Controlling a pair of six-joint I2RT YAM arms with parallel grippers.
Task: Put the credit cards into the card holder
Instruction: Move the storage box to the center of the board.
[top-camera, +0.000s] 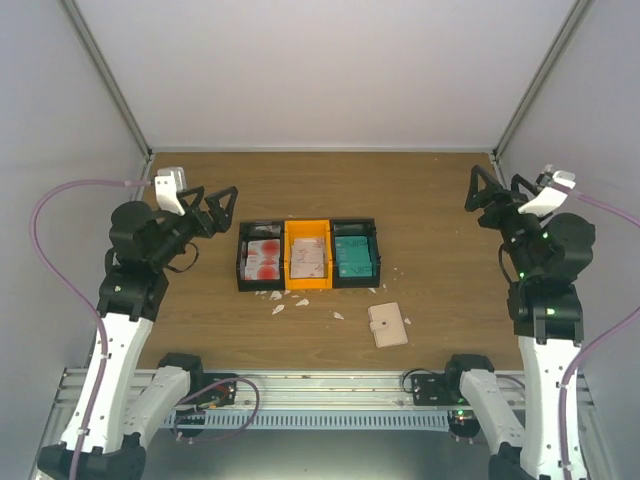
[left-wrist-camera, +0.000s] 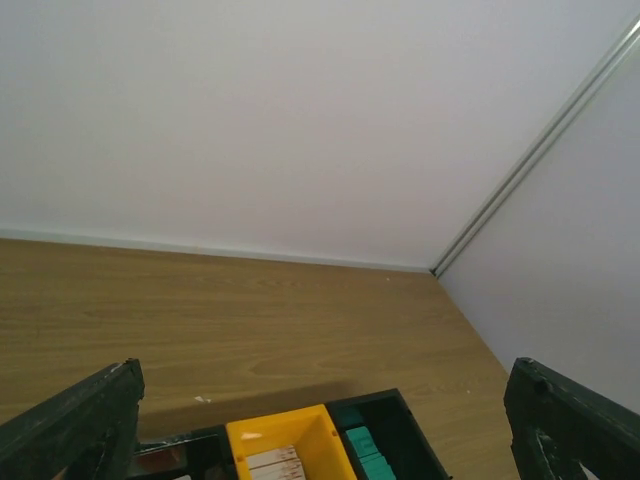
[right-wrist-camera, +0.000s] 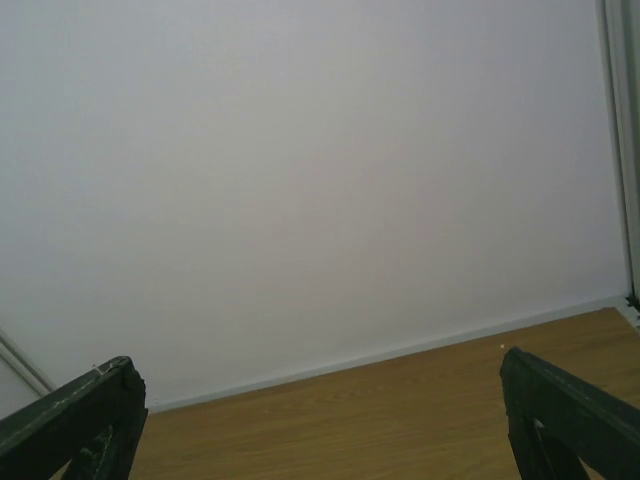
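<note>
The credit cards lie in three joined trays at the table's middle: red-blotched white cards (top-camera: 262, 259) in the left black tray, pale pinkish-grey cards (top-camera: 308, 257) in the orange tray (top-camera: 308, 284), teal-green cards (top-camera: 353, 256) in the right black tray. The beige card holder (top-camera: 387, 324) lies closed, snap dot up, near the front edge. My left gripper (top-camera: 218, 207) is open and empty, raised left of the trays. My right gripper (top-camera: 483, 194) is open and empty, raised at the far right. The left wrist view shows the orange tray (left-wrist-camera: 305, 435) and teal cards (left-wrist-camera: 366, 452).
Small white scraps (top-camera: 278, 308) lie scattered in front of the trays. White walls enclose the table on the left, back and right. A metal rail (top-camera: 320, 385) runs along the near edge by the arm bases.
</note>
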